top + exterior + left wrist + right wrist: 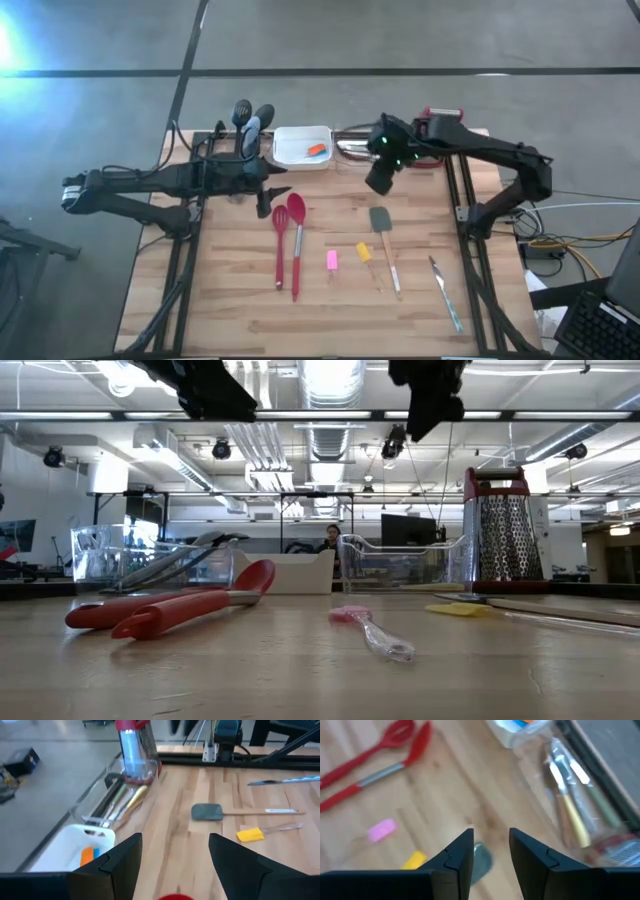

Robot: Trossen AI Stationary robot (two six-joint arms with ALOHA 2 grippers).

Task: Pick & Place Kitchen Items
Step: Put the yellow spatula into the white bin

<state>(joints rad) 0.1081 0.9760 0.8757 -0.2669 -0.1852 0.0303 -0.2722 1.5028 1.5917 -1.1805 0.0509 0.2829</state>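
Note:
Both grippers hover open above the table and hold nothing. My left gripper [283, 190] [172, 862] is over the heads of two red long-handled spoons [288, 245] [170, 610], which lie flat side by side. My right gripper [379, 184] [491, 851] hangs just beyond the head of the grey spatula [381, 220] [482, 859] [207, 811]. On the wood between them lie a pink block on a clear handle [331, 260] [382, 830] and a yellow one [363, 252] [250, 834]. A thin knife [445, 290] [285, 780] rests toward the right edge.
A white tray [302, 158] [65, 845] at the far edge holds an orange block [87, 855] and a blue one. Beside it a clear bin [355, 148] [575, 795] holds utensils. The red-topped grater [440, 118] [505, 540] stands far right, and black spoons [247, 115] stand far left.

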